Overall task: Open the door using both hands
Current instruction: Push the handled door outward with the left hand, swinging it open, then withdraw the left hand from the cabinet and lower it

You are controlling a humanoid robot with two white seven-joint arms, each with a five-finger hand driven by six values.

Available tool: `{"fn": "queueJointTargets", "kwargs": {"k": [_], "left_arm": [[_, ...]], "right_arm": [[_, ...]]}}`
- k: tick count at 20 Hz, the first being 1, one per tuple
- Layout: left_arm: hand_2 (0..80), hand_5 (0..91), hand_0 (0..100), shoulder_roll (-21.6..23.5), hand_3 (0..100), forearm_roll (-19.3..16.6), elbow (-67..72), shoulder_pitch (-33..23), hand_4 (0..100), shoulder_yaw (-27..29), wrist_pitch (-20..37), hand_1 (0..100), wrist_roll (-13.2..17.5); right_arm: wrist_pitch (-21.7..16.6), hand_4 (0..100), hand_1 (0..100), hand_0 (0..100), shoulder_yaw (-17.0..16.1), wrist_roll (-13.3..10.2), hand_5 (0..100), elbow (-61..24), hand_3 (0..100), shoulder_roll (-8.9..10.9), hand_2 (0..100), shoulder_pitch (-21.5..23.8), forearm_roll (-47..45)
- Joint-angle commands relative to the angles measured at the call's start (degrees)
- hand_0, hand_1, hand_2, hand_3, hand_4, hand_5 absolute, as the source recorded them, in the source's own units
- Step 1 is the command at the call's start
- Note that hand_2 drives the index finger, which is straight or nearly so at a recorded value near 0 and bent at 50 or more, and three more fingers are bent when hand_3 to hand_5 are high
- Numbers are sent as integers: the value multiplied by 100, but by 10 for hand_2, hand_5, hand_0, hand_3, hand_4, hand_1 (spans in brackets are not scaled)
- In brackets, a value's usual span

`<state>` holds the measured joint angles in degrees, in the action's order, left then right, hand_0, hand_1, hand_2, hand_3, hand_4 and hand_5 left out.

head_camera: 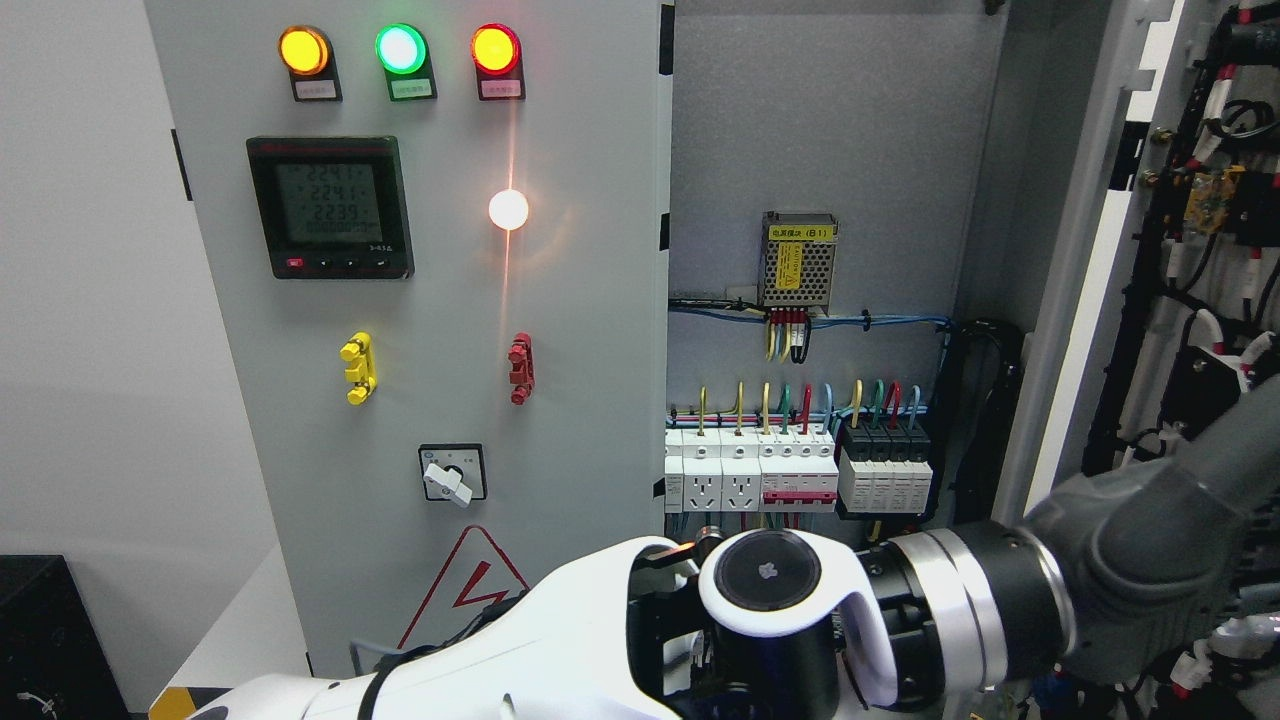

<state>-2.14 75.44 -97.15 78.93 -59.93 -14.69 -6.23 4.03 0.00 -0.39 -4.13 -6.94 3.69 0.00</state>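
Elec. cabinet: left door point(420, 300) shut, right door point(1090, 250) swung open, breakers point(800, 470) showing. One arm crosses at bottom; each robot hand's grip can't be told.

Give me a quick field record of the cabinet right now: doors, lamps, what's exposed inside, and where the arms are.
left door: closed, facing the camera
right door: swung open, edge toward the camera
indicator lamps: three lit in a row, amber, green, red
meter: display lit
rotary switch: below the meter, white handle
interior: exposed; power supply above a breaker row
left arm: enters lower left, white shell
right arm: not visible
hands: not visible, fingers cannot be judged
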Motion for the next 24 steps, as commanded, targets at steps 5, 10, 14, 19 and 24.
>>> {"fn": "queueJointTargets", "kwargs": {"k": [5,10,14,19,24], "left_arm": [[0,0,0,-796,0,-178,916,61,0,-45,-51,0,-1],[0,0,0,-797,0,-178,917,70,0,-45,-51,0,-1],[0,0,0,-761,0,-135,873,140,0,-36,-51,0,-1],[0,0,0,-367,0,-108,382,149,0,-28,-60,0,-1],[0,0,0,196,0,-91,47,105,0,7,-60,0,-1]], "right_arm": [[2,0,0,0,132,-5,0,0,0,0,0,0,105],[2,0,0,0,132,-5,0,0,0,0,0,0,105],[2,0,0,0,132,-5,0,0,0,0,0,0,105],[2,0,0,0,132,-5,0,0,0,0,0,0,97],[2,0,0,0,132,-5,0,0,0,0,0,0,105]]}}
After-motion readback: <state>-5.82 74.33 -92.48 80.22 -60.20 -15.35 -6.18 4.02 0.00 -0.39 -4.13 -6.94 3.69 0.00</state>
